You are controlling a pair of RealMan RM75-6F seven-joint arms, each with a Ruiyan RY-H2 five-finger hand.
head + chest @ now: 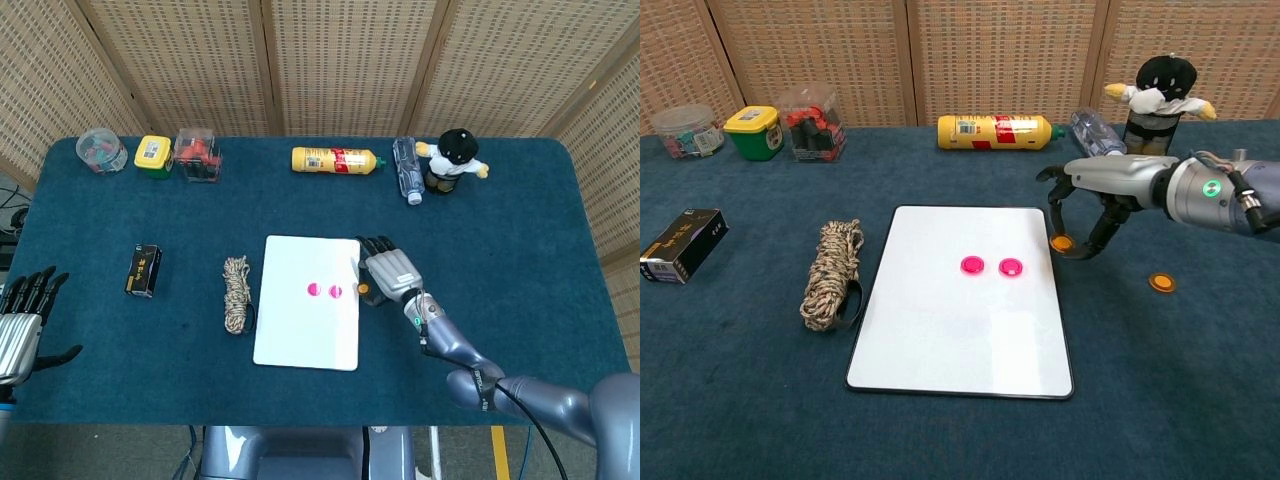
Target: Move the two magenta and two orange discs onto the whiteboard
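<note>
One orange disc (1061, 243) is pinched in the fingertips of the right robot hand (1087, 205), fingers curled down around it, and it sits just off the right edge of the whiteboard (960, 340), level with the board's upper part. In the head view the same disc (364, 289) peeks out at the left side of that hand (388, 272), right beside the board's edge (300, 335). The second orange disc (1160, 283) lies loose on the worktop (740, 400), to the right of the hand and apart from it. The two magenta discs (972, 265) (1011, 267) lie side by side on the whiteboard, left of the held disc.

The left robot hand (22, 320) rests at the worktop's far left edge, fingers spread and holding nothing.

Left of the board lies a coil of rope (832, 274), and further left a small black box (680, 245). Along the back stand a clear tub (682, 131), a yellow-lidded green container (752, 133), a clear box of red parts (812, 124), a yellow bottle lying on its side (994, 131), a clear plastic bottle (1098, 139) and a doll with black hair (1158, 96).
</note>
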